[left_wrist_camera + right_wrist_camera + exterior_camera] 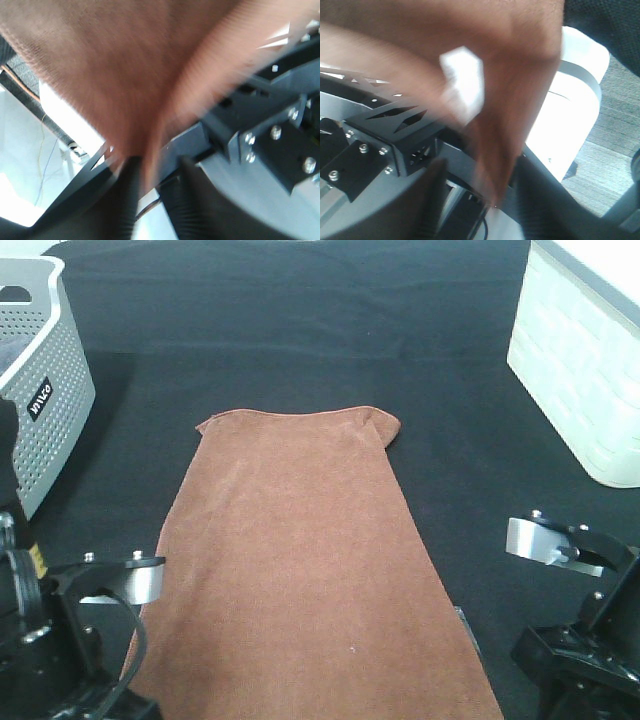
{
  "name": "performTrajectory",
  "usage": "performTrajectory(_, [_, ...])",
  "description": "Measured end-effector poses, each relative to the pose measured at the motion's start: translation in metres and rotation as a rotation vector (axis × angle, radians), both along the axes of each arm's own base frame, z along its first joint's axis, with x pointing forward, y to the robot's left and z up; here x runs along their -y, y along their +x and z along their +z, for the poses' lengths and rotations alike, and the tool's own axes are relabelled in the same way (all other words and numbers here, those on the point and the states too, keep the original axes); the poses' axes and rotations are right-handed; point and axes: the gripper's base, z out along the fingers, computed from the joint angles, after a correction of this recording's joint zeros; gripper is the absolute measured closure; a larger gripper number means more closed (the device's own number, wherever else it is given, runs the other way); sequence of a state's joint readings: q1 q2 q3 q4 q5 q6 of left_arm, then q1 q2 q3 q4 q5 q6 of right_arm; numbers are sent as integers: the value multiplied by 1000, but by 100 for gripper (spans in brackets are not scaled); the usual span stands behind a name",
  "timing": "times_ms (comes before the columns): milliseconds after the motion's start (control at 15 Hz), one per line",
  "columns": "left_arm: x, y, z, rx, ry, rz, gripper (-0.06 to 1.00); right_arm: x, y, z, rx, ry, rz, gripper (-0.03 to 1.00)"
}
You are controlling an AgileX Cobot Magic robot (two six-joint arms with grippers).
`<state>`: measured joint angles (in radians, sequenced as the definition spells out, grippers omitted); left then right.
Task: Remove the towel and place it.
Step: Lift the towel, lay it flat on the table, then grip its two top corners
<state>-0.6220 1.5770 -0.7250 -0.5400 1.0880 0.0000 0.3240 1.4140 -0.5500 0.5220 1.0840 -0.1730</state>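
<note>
Robot lab bench, probably: table under black cloth, grey basket and white basket staged at the sides, black metal framing in wrist views.

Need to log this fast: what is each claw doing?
Left claw: open, towel corner hanging between its jaws.
Right claw: open, tagged towel corner between its jaws.

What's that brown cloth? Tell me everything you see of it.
The towel is a long rust-brown rectangle of soft, fuzzy cloth with hemmed edges. It lies flat on the black table cover, its far right corner folded over. In the blurred wrist views a near corner hangs between the parted fingers of the left gripper and the right gripper, the latter corner bearing a white tag.
</note>
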Motion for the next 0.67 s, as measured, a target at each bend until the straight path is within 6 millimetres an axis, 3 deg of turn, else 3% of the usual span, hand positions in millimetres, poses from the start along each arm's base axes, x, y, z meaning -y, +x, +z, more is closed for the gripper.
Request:
performTrajectory(67, [0,0,0,-7,13,25,48,0,0,0,-1,4,-4,46])
performTrajectory(133, [0,0,0,-9,17,32,41,-1,0,1,-1,8,-10,41])
performTrajectory(200, [0,-1,0,-19,23,39,24,0,0,1,-1,9,-12,37])
performTrajectory(267, [0,-1,1,-29,25,37,19,0,1,1,1,9,-12,37])
performTrajectory(467, [8,9,13,18,-13,3,16,1,16,10,87,-30,46,36])
performTrajectory(667, [16,39,40,181,-58,-54,16,6,47,32,267,-135,121,34])
